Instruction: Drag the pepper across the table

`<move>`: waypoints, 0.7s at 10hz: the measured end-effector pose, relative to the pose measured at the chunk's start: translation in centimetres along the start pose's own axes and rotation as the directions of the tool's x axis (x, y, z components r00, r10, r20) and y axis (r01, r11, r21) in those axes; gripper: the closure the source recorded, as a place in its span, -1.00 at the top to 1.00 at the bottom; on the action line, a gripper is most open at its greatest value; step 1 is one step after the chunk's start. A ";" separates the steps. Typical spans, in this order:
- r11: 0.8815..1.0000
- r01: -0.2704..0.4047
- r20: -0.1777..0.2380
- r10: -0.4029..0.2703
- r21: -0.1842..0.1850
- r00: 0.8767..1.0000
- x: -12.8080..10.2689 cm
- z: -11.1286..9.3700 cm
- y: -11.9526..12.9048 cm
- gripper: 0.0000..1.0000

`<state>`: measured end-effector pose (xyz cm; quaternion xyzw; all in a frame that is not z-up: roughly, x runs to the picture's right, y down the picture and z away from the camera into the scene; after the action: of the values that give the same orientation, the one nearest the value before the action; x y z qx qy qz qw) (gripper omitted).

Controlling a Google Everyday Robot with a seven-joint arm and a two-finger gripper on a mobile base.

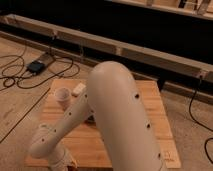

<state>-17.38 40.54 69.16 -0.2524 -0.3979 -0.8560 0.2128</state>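
The light wooden table (155, 110) fills the middle of the camera view. My white arm (120, 120) reaches over it from the lower right and bends down to the front left corner. My gripper (64, 163) is at the bottom edge of the view, low over the table's front left edge, and is mostly cut off. The pepper does not show; it is hidden by the arm or out of view.
A pale cup (63, 95) and a small beige block (79, 89) stand at the table's back left. A dark bowl (90, 119) peeks out under the arm. A black device (35, 66) with cables lies on the floor at left. A rail runs behind.
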 end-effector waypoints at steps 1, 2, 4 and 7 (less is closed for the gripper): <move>1.000 0.004 0.003 -0.004 -0.003 1.000 0.0 0.0 -0.2 -1.00; 1.000 0.006 0.004 -0.006 -0.005 1.000 -0.1 0.0 -0.3 -1.00; 1.000 0.016 0.006 -0.016 -0.005 1.000 -0.1 -0.1 -0.7 -0.84; 0.999 0.038 0.003 -0.038 -0.008 0.999 -0.3 -0.4 -1.4 -0.28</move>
<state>-18.06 41.06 67.99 -0.2468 -0.3995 -0.8611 0.1950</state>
